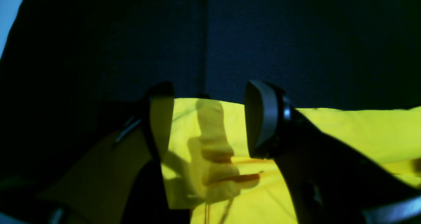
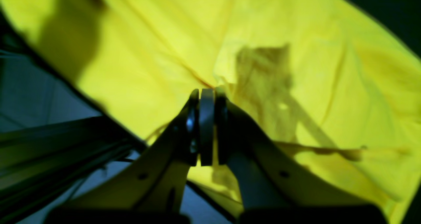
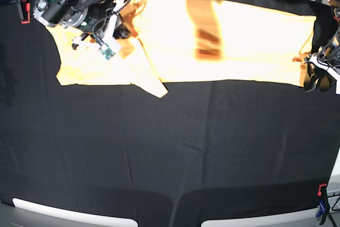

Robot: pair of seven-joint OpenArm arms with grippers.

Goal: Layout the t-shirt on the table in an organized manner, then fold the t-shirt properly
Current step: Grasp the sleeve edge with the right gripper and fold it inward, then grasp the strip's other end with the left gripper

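one soft t-shirt (image 3: 239, 41) lying long across our black cloth table (image 3: 170, 147)
our right gripper (image 2: 206, 97) is pinching its creased yellow fabric; our left gripper (image 1: 210, 118) is gaping, holding nothing.

Gripper: the left gripper (image 1: 210, 125) has its two fingers far apart, with nothing between them.
Fingers: one dark finger (image 1: 263, 118) is on the right, the other on the left.
Shirt: the yellow t-shirt (image 1: 345, 132) lies flat under the gripper.
Table: the dark table (image 1: 263, 36) fills the top.
Shadow: a gripper-shaped shadow falls on the shirt.
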